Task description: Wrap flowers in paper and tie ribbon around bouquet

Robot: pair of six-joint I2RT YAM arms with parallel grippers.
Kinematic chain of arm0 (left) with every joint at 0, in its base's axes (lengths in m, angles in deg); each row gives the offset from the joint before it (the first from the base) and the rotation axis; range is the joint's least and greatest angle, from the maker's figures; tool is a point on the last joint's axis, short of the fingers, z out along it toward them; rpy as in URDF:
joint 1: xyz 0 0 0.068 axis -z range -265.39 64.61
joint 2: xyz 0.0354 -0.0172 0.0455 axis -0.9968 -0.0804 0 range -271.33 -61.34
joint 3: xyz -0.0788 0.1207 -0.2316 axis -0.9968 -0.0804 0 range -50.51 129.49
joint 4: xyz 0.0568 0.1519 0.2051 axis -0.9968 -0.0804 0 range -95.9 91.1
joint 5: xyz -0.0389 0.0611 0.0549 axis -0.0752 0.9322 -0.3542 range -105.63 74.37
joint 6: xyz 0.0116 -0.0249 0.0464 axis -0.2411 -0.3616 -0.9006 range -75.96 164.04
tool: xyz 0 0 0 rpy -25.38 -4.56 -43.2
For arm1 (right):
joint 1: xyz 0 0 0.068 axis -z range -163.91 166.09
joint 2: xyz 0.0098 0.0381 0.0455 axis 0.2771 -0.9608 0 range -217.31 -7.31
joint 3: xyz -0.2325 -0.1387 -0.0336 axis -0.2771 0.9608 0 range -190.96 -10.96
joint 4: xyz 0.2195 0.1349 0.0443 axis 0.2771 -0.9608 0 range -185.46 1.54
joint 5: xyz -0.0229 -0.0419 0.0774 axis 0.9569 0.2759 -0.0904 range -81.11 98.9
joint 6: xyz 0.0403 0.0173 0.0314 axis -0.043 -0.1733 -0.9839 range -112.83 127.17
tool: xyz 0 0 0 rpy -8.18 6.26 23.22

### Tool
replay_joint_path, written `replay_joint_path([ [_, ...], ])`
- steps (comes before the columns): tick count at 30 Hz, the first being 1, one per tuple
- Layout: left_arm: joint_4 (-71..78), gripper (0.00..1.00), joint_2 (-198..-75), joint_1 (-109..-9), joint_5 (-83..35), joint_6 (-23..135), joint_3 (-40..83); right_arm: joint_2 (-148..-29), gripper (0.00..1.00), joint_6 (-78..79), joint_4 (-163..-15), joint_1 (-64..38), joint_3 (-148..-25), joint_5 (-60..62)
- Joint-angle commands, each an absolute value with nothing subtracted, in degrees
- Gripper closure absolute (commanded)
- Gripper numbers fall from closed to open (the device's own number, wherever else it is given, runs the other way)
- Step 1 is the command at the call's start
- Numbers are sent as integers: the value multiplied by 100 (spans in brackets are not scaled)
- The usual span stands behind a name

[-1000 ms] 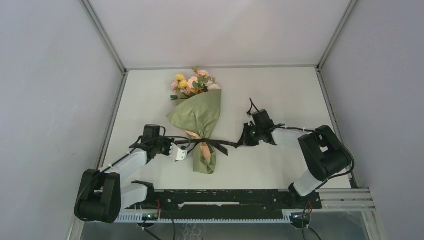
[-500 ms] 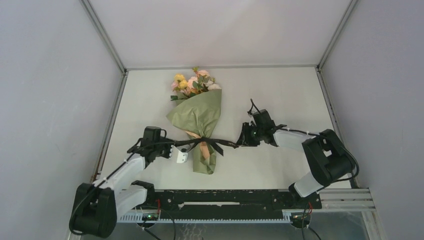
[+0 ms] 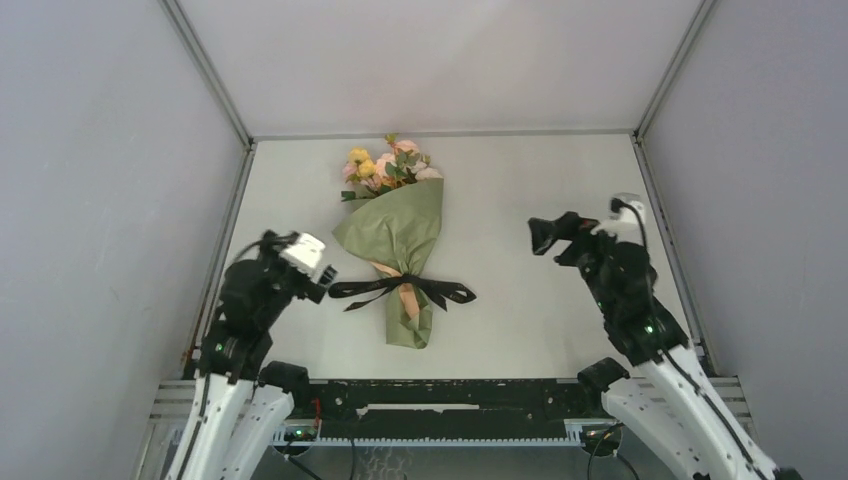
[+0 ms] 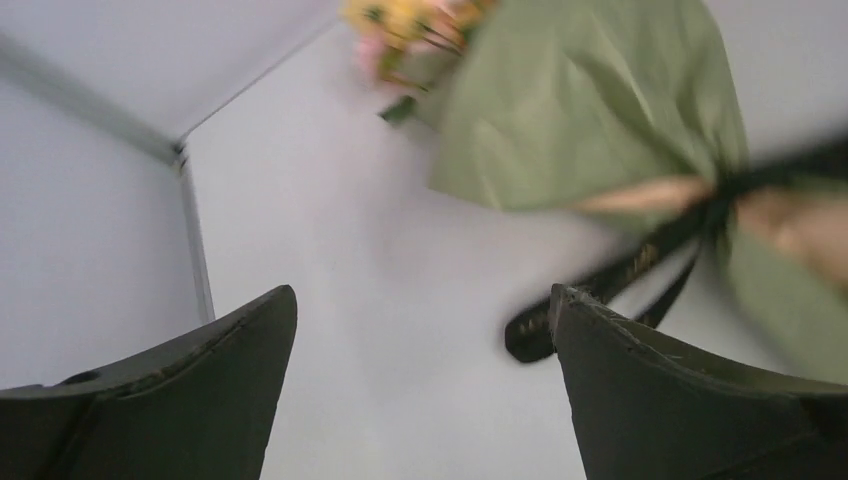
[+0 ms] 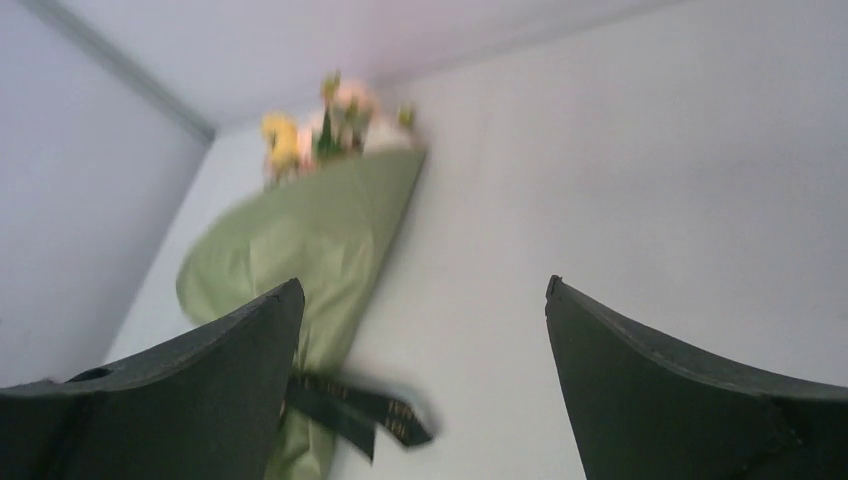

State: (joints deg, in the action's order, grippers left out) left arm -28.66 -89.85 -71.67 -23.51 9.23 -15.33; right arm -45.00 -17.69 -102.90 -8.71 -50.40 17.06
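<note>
The bouquet lies in the middle of the table: pink and yellow flowers (image 3: 385, 165) at the far end, olive-green paper (image 3: 400, 230) wrapped into a cone with peach lining at the neck. The black ribbon (image 3: 400, 290) is tied round the narrow part, and its ends lie loose on the table. My left gripper (image 3: 312, 282) hangs raised to the left of the ribbon, open and empty (image 4: 420, 290). The ribbon end (image 4: 620, 275) shows beyond its right finger, below the paper (image 4: 600, 110). My right gripper (image 3: 545, 237) is raised to the right, open and empty (image 5: 424, 281), facing the paper (image 5: 310, 230) and ribbon (image 5: 385, 415).
Grey enclosure walls with metal corner posts (image 3: 205, 70) bound the white table (image 3: 520, 180) on three sides. The black mounting rail (image 3: 450, 395) with the arm bases runs along the near edge.
Both grippers have opened and let go of the ribbon ends. Both arms have lifted and drawn back outward from the bouquet. The ribbon ends now lie slack.
</note>
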Motion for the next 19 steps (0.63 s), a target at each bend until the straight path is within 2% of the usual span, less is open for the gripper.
replay_joint_path([
  [1, -2322, 0, -8300, -7732, -1295, 4941, -1418, -3679, 0, -1443, -10653, -807, -5024, 3358],
  [7, -1694, 0, -7675, -8111, -310, 5544, -2458, -3429, 0, -1304, -11036, -756, -4785, 3912],
  [13, -1007, 0, -7267, -8191, -257, 5290, -3228, -3411, 0, -1372, -11346, -756, -4487, 3990],
  [19, -962, 0, -7041, -8218, -436, 5336, -3385, -3073, 0, -1377, -11144, -750, -4145, 3856],
])
